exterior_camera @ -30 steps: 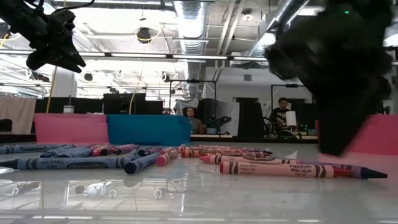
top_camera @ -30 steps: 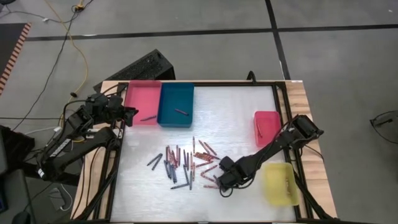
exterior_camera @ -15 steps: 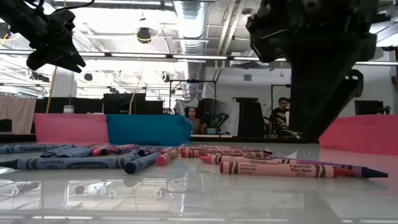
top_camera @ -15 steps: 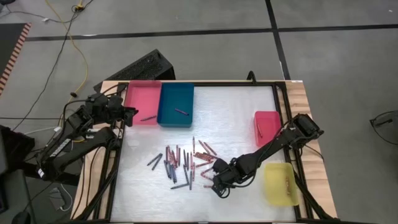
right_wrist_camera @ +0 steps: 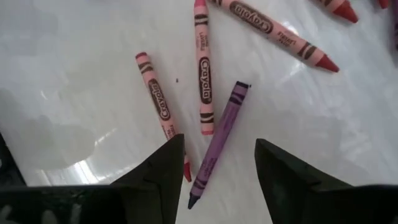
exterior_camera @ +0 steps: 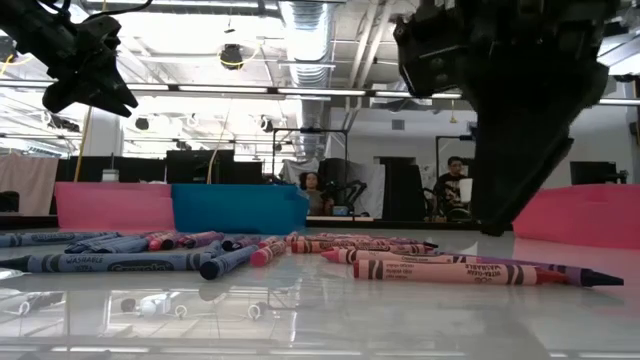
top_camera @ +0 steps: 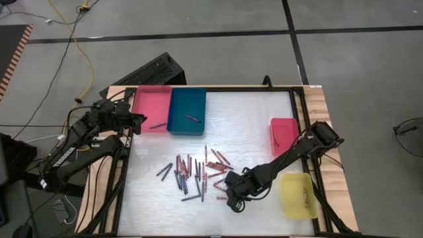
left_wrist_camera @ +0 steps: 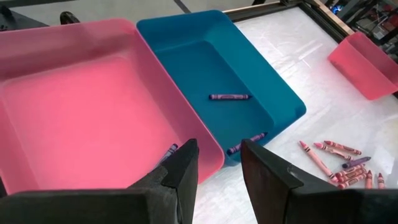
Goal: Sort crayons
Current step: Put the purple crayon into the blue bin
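A purple crayon (right_wrist_camera: 219, 140) is seen lying flat on the white table (top_camera: 251, 119), directly between the two spread fingers (right_wrist_camera: 163, 174) of the right gripper (right_wrist_camera: 214, 171), not touched by either; its tip points back toward the gripper. A pink crayon (right_wrist_camera: 160, 104) lies just beside the one finger, and a second pink crayon (right_wrist_camera: 203, 68) lies just ahead of the gap, close to the purple one. A red crayon (right_wrist_camera: 273, 34) is noted farther ahead. The right gripper (top_camera: 232, 198) is held open, low over the near edge of the scattered crayons (top_camera: 198, 173). The left gripper (left_wrist_camera: 217, 171) is found well apart from the pile, over the rim of the pink tray (left_wrist_camera: 74, 106); its fingers (left_wrist_camera: 183, 168) stand apart with nothing between them. Ahead of them, two dark crayons are recorded in the blue tray (left_wrist_camera: 273, 87). A red tray (top_camera: 283, 132) and a yellow tray (top_camera: 296, 195) are set on either side of the right arm.
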`<control>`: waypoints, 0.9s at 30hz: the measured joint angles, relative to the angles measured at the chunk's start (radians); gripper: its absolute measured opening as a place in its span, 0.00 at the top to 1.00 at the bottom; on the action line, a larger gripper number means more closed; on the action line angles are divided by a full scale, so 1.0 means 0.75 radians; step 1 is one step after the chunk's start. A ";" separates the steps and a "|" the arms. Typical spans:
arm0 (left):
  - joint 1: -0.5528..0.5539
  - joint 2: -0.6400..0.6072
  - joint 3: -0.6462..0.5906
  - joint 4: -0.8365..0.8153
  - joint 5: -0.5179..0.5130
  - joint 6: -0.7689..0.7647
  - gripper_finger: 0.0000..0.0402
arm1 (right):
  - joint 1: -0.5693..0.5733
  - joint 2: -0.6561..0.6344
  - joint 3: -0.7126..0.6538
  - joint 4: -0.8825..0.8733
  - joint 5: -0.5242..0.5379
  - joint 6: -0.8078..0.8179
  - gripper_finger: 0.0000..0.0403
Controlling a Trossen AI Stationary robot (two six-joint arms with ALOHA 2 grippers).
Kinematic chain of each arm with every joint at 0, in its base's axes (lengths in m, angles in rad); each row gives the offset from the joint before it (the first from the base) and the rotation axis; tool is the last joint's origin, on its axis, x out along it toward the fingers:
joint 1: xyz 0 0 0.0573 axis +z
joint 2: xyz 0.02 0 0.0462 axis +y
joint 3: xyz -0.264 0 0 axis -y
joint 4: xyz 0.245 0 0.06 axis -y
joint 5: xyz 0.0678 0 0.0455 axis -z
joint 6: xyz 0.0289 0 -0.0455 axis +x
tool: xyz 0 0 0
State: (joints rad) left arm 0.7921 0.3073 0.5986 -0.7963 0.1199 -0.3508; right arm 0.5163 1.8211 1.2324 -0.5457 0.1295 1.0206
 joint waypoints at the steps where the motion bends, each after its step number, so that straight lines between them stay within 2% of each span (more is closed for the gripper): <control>1: 0.000 0.000 0.000 0.000 0.000 0.001 0.73 | 0.000 0.015 0.000 0.001 0.000 -0.002 0.52; 7: 0.000 0.000 0.000 0.000 0.000 0.001 0.73 | -0.002 0.085 0.003 -0.003 -0.063 -0.012 0.52; 13: -0.001 0.000 0.000 0.000 0.000 -0.001 0.73 | -0.002 0.095 0.005 -0.033 -0.066 -0.007 0.53; 22: -0.001 0.001 0.000 -0.001 0.001 -0.002 0.73 | -0.011 0.103 0.006 -0.129 -0.067 -0.080 0.67; 27: -0.001 0.000 0.000 -0.001 0.001 -0.003 0.73 | -0.022 0.104 0.006 -0.179 -0.068 -0.131 0.78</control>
State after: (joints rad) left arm 0.7918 0.3074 0.5983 -0.7967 0.1209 -0.3527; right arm 0.4999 1.8988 1.2369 -0.6797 0.0787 0.9225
